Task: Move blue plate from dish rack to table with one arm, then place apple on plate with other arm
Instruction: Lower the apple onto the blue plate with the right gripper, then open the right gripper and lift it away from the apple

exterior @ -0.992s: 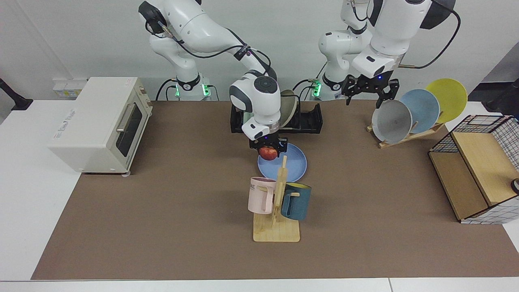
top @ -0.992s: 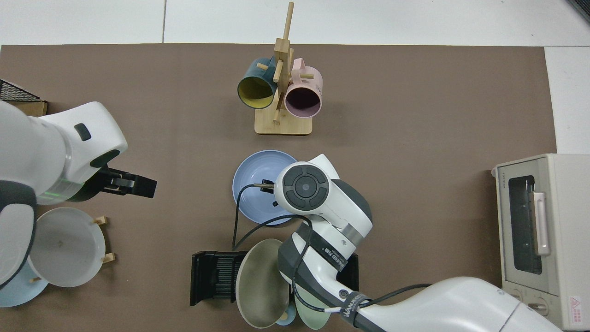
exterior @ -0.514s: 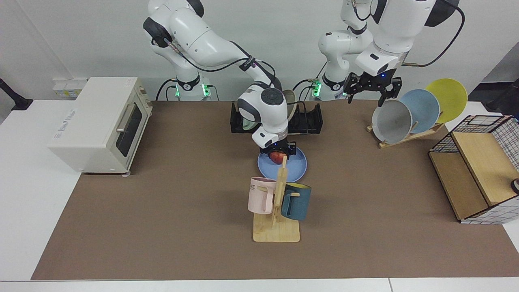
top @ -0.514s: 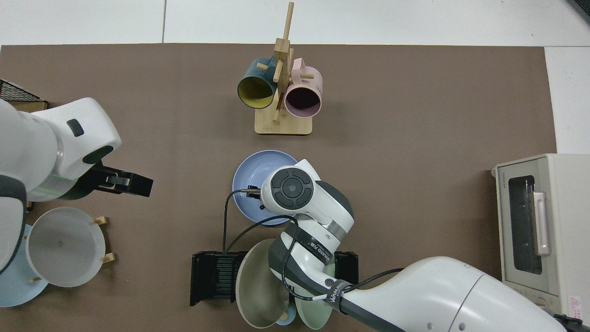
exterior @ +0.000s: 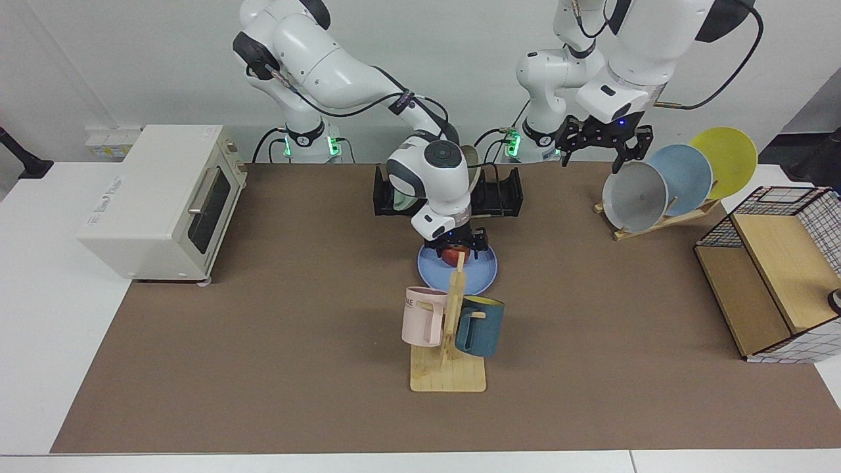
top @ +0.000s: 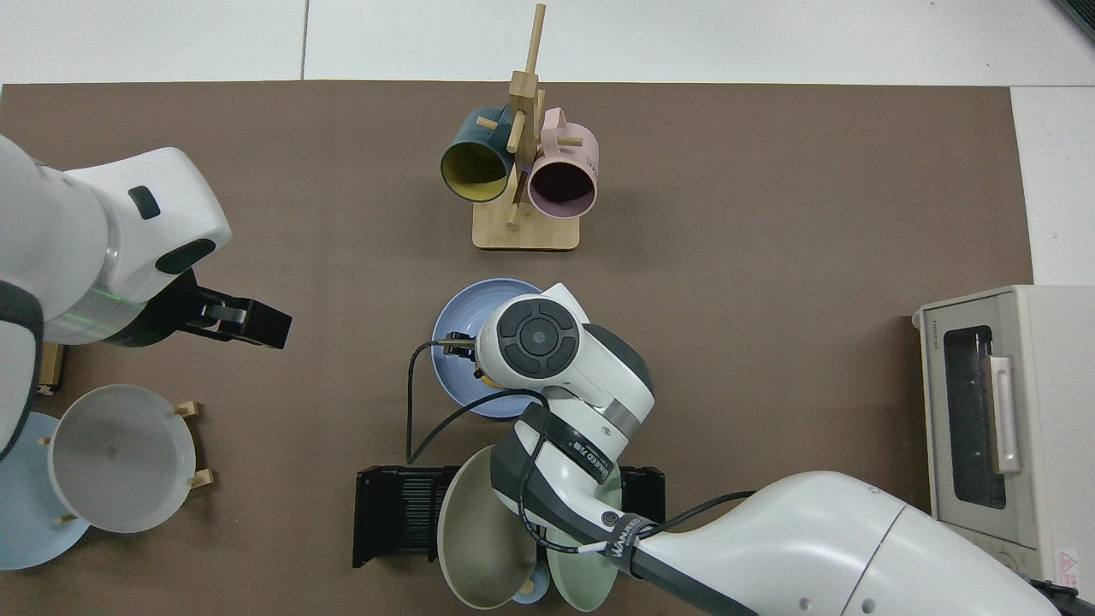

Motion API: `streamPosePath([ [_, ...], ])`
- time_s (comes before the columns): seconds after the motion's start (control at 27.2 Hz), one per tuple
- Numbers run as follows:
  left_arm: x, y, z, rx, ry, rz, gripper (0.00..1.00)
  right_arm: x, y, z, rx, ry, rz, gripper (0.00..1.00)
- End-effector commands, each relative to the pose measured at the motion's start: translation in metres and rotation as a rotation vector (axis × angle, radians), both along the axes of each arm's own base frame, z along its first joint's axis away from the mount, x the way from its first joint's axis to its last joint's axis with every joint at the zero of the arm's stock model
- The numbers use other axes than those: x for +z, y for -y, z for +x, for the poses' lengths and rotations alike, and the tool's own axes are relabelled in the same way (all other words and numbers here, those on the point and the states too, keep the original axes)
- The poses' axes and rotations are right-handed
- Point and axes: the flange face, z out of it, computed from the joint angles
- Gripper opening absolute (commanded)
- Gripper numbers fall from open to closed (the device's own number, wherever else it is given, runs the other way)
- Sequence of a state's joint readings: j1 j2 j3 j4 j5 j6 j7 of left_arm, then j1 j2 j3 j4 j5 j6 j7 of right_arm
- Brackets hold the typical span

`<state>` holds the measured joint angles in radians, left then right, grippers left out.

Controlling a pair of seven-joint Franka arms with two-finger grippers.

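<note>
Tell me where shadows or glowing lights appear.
Facing view: green lights glow at both arm bases, soft shadow beneath the toaster oven, right gripper at the apple on the blue plate. Top view: even light, left gripper waiting near the grey plate.

Matte blue plate (exterior: pixel 476 270), glossy red apple (exterior: pixel 452 255), matt brown table (exterior: pixel 276 341) mat, black plastic-looking dish rack (exterior: pixel 502 194)

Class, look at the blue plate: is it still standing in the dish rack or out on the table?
Out. The blue plate lies flat on the table, in front of the dish rack.
</note>
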<state>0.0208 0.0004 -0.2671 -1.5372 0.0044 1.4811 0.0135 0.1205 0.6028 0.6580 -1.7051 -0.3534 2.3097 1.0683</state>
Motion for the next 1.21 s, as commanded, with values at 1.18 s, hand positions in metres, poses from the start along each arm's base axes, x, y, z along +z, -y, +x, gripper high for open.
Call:
streamPosePath([
  [1.18, 0.002, -0.011, -0.006, 0.025, -0.015, 0.000, 1.00, 0.193, 0.248, 0.059, 0.275, 0.099, -0.265, 1.00],
])
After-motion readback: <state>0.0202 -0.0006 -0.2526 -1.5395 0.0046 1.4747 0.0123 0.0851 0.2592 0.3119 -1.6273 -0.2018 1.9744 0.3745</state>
